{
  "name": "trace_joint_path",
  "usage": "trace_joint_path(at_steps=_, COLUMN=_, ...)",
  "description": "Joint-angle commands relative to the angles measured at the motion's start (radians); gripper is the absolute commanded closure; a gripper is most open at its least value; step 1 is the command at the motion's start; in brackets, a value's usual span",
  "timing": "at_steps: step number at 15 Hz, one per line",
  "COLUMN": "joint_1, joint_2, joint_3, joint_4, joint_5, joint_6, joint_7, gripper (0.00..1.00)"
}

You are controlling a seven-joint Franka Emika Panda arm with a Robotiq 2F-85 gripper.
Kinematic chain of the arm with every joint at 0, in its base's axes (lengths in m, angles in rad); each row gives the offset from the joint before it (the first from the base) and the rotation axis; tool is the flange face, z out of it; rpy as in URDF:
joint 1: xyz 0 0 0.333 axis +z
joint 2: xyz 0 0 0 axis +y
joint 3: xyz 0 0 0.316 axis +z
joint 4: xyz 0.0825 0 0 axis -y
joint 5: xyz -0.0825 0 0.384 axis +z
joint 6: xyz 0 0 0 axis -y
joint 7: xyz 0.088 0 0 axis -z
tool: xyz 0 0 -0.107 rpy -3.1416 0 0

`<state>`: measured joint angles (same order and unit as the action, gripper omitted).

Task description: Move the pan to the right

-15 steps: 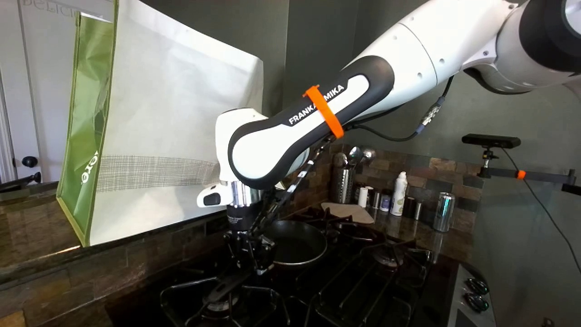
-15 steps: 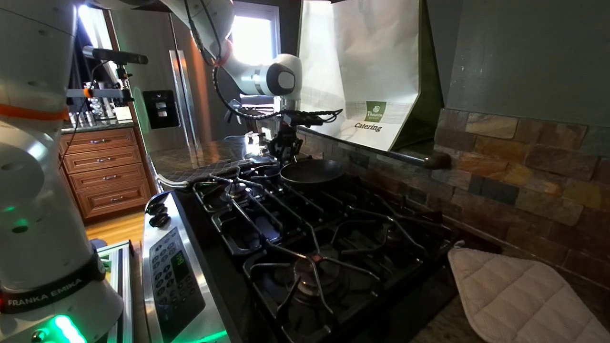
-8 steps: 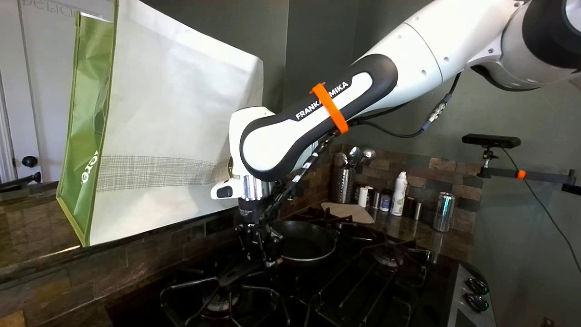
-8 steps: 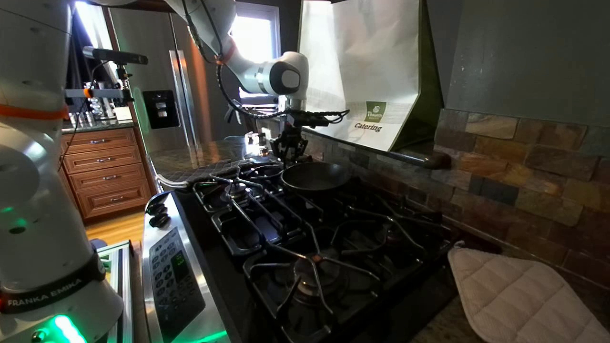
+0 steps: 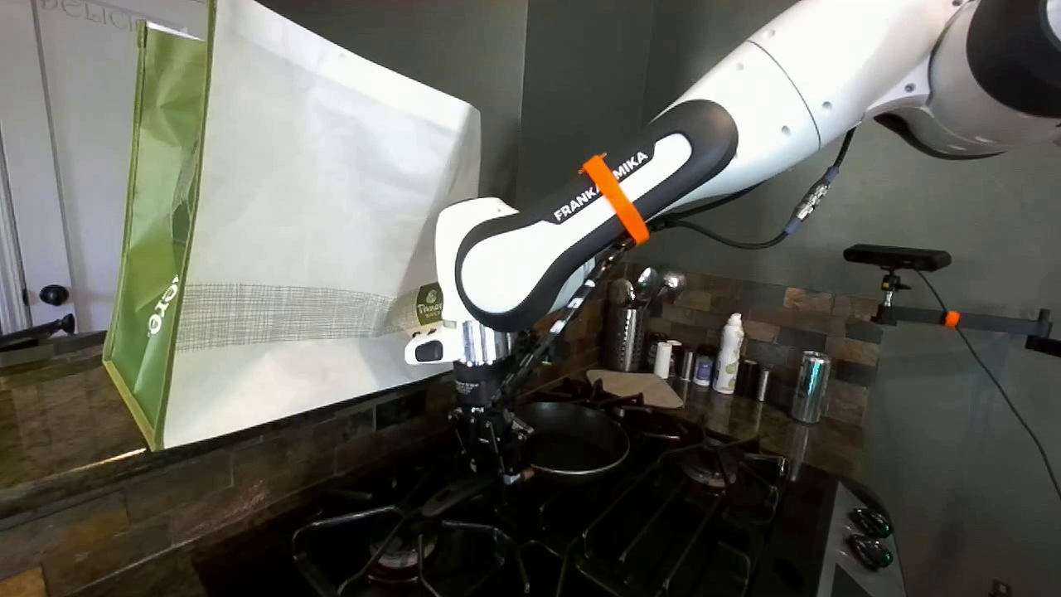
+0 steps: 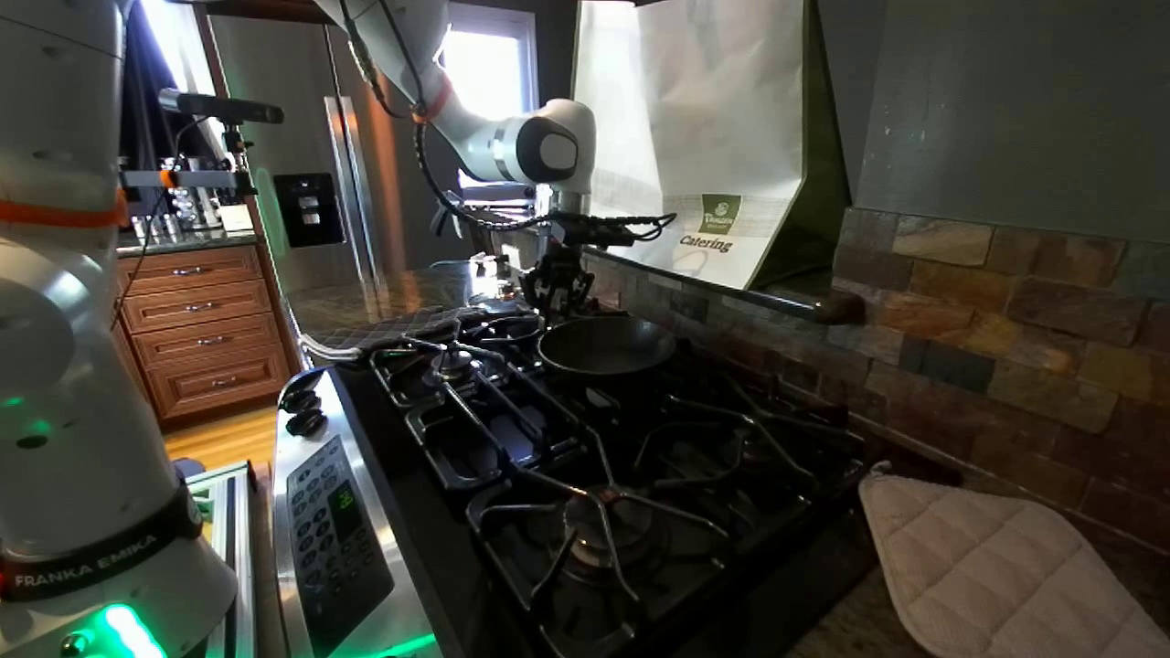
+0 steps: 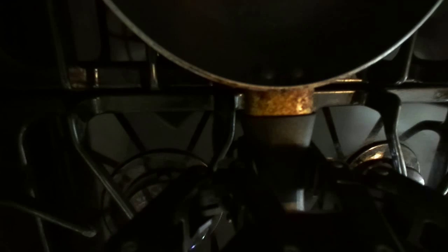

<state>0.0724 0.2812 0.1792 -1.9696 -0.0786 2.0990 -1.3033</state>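
In an exterior view, a tall white and green bag [image 5: 315,199] stands farthest left, on a raised worktop [image 5: 58,423]. To its right comes a dark handle [image 5: 452,496], its end over a black grate [image 5: 348,518]. The jaws sit next, clenched on that handle close to where it joins the pan [image 5: 572,439]. The pan is over the back part of the stove [image 6: 402,603] in both exterior views, near the tiled wall [image 6: 969,329]; whether it touches the grates cannot be told. It is round, shallow and dark, with a thin pale rim [image 7: 196,71]. In the wrist view a collar [image 7: 280,102], mottled gold and rust, joins bowl [image 7: 266,38] to handle, which shows grey below it. Seen with the bag at the left, the long axis runs aslant, handle pointing to the lower left, bowl to the upper right; in the wrist view it runs nearly straight, bowl at the top, handle coming down between the jaws. Further right are a pot holder [image 5: 634,388], a white bottle [image 5: 729,356] and a shiny can [image 5: 811,387].
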Motion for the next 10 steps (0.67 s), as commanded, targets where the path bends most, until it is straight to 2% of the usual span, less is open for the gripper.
trace_joint_path(at_steps=1, joint_1=0.004, joint_2=0.000, joint_3=-0.003, joint_4=0.002, joint_5=0.001, joint_6=-0.002, joint_7=0.000, gripper=0.63)
trace_joint_path(at_steps=3, joint_1=0.004, joint_2=0.000, joint_3=-0.003, joint_4=0.002, joint_5=0.001, joint_6=-0.002, joint_7=0.000, gripper=0.63)
trace_joint_path(at_steps=4, joint_1=0.010, joint_2=0.006, joint_3=-0.008, joint_4=0.006, joint_5=-0.030, joint_6=0.002, joint_7=0.001, gripper=0.88)
trace_joint_path(at_steps=10, joint_1=-0.012, joint_2=-0.019, joint_3=-0.027, joint_4=-0.041, joint_5=-0.096, joint_6=0.013, joint_7=-0.088, gripper=0.88)
